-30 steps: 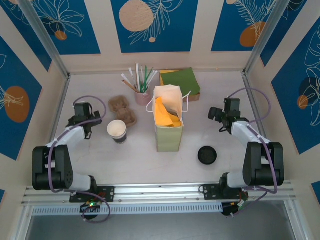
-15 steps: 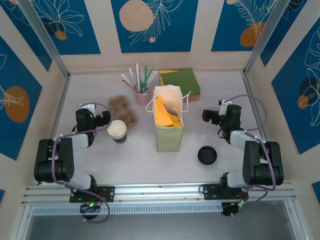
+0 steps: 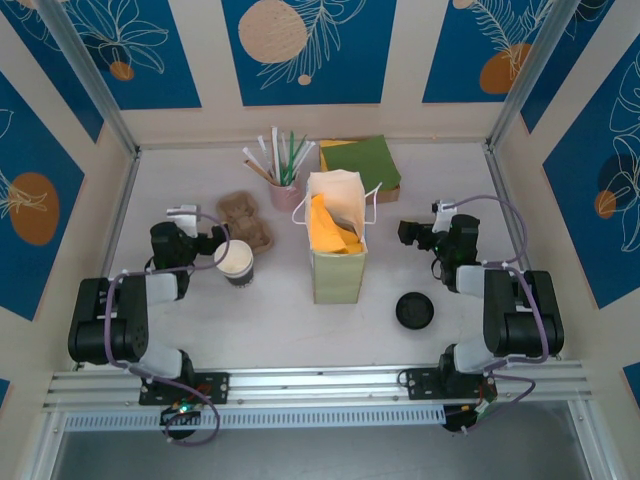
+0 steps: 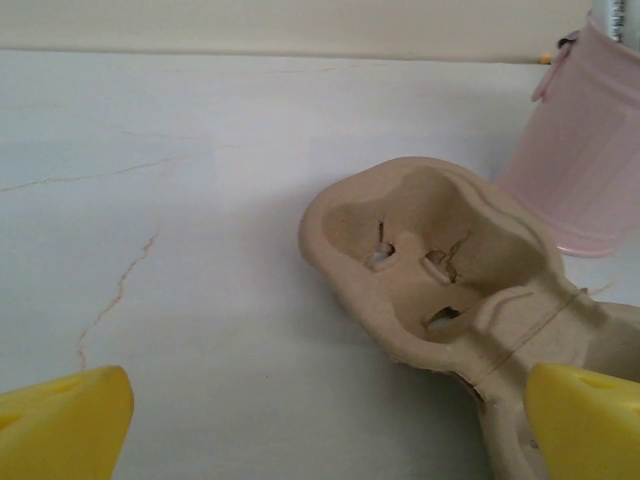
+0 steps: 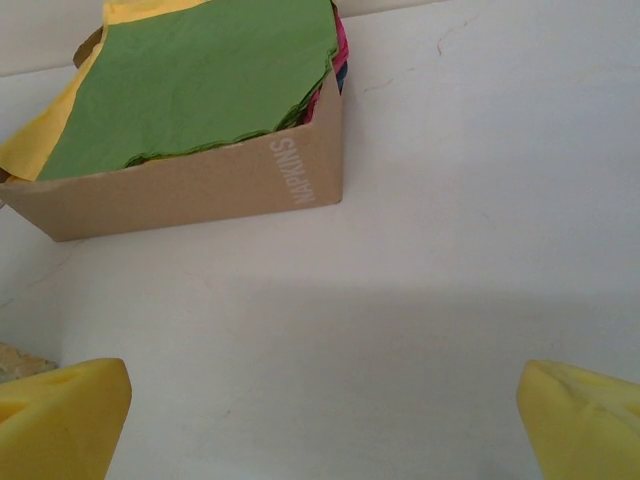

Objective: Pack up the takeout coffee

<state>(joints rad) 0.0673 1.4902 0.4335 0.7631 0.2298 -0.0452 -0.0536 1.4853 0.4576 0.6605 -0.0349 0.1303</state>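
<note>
The takeout coffee cup (image 3: 235, 262), white with a dark lower band, stands upright and uncovered left of the paper bag (image 3: 337, 250). Its round black lid (image 3: 414, 311) lies flat on the table to the bag's right. My left gripper (image 3: 210, 240) is low beside the cup's left rim, open, with nothing between its yellow fingertips (image 4: 65, 420). In the left wrist view this gripper (image 4: 325, 430) faces the cardboard cup carrier (image 4: 440, 265). My right gripper (image 3: 408, 233) hovers open above and behind the lid, and in its wrist view the gripper (image 5: 320, 420) faces the napkin box (image 5: 200, 170).
The cup carrier (image 3: 245, 218) lies just behind the coffee cup. A pink cup of straws (image 3: 285, 190) stands behind it. The napkin box (image 3: 360, 160) sits at the back. The bag holds an orange napkin (image 3: 328, 228). Side walls close in on both sides.
Both arms have folded back and swung their grippers inward. The left gripper has moved right, up to the cup; the right gripper has shifted left. Both stayed open.
</note>
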